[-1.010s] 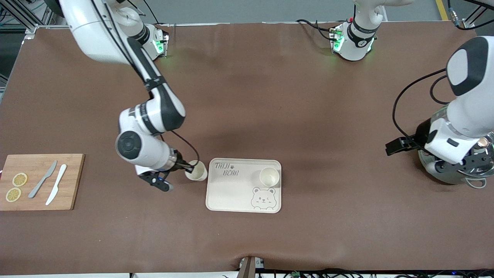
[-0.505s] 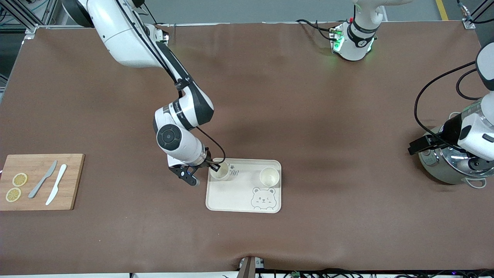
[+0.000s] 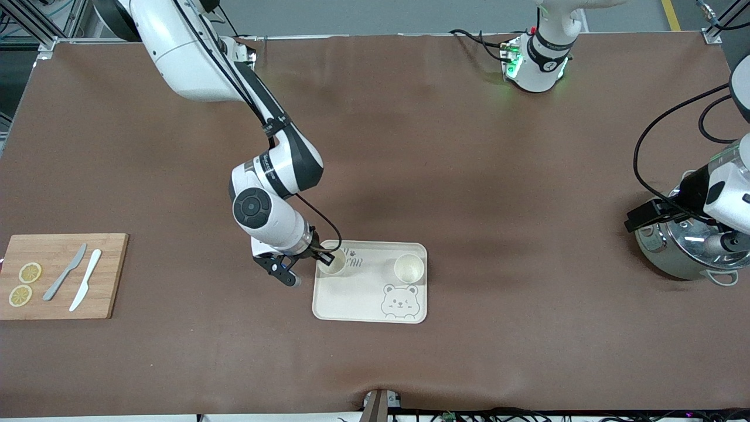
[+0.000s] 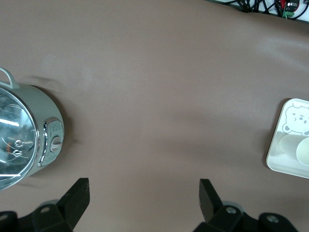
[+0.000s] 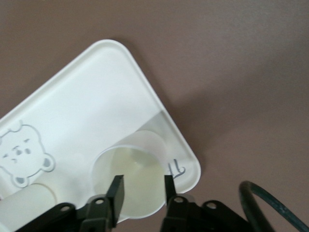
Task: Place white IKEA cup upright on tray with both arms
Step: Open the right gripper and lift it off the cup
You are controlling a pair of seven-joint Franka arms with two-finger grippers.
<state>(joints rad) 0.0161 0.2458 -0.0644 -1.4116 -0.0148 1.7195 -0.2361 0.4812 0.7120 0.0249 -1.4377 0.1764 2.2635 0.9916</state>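
The cream bear tray lies in the middle of the table, near the front camera. A white cup stands upright on its corner toward the right arm's end, over the lettering. My right gripper is at that cup's rim. In the right wrist view the fingers stand apart, one over the cup's opening and one at the rim's edge, not pressing it. A second white cup stands upright on the tray beside the bear face. My left gripper is open and empty over bare table beside the pot.
A steel pot with a glass lid stands at the left arm's end, under the left arm. A wooden cutting board with two knives and lemon slices lies at the right arm's end.
My right gripper carried the cup from the table onto the tray's corner. Its fingers now stand apart at the rim. The left arm drew back toward the table's end over the pot.
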